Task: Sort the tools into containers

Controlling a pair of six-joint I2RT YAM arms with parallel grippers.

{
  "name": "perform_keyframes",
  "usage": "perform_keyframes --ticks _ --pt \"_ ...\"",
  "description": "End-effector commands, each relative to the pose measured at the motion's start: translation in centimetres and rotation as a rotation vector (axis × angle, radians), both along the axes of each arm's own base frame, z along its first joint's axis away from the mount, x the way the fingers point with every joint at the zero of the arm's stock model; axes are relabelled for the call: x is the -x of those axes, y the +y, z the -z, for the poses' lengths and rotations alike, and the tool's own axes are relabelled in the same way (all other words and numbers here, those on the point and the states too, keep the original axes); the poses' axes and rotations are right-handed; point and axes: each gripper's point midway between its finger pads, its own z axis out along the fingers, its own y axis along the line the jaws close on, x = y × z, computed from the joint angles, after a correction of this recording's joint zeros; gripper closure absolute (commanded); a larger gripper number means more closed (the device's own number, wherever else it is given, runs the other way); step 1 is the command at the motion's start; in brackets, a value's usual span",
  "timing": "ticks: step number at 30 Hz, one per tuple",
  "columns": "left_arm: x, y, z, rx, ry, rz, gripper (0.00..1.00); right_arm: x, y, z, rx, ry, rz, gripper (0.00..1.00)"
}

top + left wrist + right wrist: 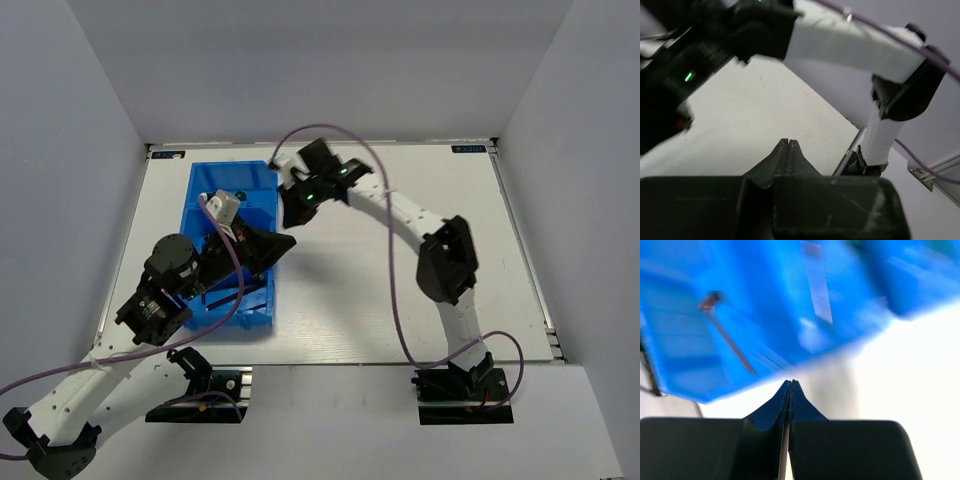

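Blue bin point(205, 185) sits at the desk's point(400, 300) upper left, with the left arm point(170, 270) and right arm point(400, 215) crowding its right rim. Left wrist view: the left tool point(789, 143) is pinched shut and empty, with the right arm looming close, so the two could collide. Right wrist view: the right tool point(791, 385), shut and empty, hovers beside the bin, which holds a hex key point(726, 335). A nudge could shove the bin.
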Motion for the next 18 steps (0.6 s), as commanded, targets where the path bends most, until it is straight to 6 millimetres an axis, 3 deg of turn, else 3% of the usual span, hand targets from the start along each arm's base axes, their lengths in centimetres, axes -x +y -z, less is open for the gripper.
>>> perform_keyframes --ticks 1,2,3,4,5,6,8,9,10,11,12,13,14,16,17,18 --pt "-0.5 -0.9 1.4 -0.018 0.049 0.013 1.00 -6.0 -8.8 -3.9 0.047 -0.046 0.286 1.00" --pt "-0.7 -1.0 2.8 -0.055 0.092 0.012 1.00 -5.8 -11.0 -2.9 0.105 -0.014 0.312 1.00" --pt "-1.2 -1.2 3.9 -0.083 0.124 0.000 1.00 -6.0 -13.2 -3.1 0.139 -0.051 0.323 1.00" --pt "-1.7 -1.3 5.2 -0.115 0.160 -0.014 1.00 -7.5 -16.2 -2.8 0.167 -0.052 0.382 0.95" --pt "-2.5 -1.8 7.5 -0.183 0.217 -0.024 1.00 -6.5 -18.6 -2.2 0.234 -0.053 0.364 0.83" --pt "-2.9 -2.0 8.8 -0.221 0.242 -0.022 1.00 -6.9 -21.4 -1.2 0.297 -0.047 0.407 0.63" --pt "-3.7 -2.5 10.1 -0.280 0.292 -0.030 1.00 -6.3 -24.9 0.5 0.390 -0.025 0.445 0.55" --pt "-4.5 -3.1 11.9 -0.338 0.327 -0.026 1.00 -6.2 -27.0 -0.8 0.391 -0.050 0.498 0.52" --pt "-5.0 -3.2 12.5 -0.360 0.348 -0.039 0.91 -4.7 -28.5 0.9 0.441 -0.002 0.505 0.40" --pt "-5.5 -3.6 12.1 -0.363 0.351 -0.039 0.78 -4.4 -30.1 -0.9 0.424 -0.036 0.566 0.39" --pt "-6.0 -3.8 12.4 -0.381 0.346 -0.046 0.58 -3.9 -30.6 -1.2 0.423 -0.043 0.587 0.39" --pt "-6.7 -4.1 13.0 -0.399 0.361 -0.058 0.11 -3.1 -32.0 1.0 0.477 -0.044 0.621 0.37" --pt "-7.3 -4.5 12.2 -0.393 0.335 -0.056 0.00 -2.5 -32.6 -1.4 0.436 -0.108 0.665 0.36" --pt "-8.1 -4.9 11.9 -0.403 0.310 -0.063 0.00 -2.3 -33.3 -1.1 0.424 -0.163 0.699 0.28" --pt "-8.5 -5.1 12.5 -0.420 0.314 -0.061 0.00 -0.8 -34.2 -1.1 0.410 -0.196 0.711 0.28" --pt "-8.9 -5.5 12.0 -0.406 0.299 -0.062 0.00 -0.8 -34.2 -1.6 0.397 -0.236 0.706 0.17"
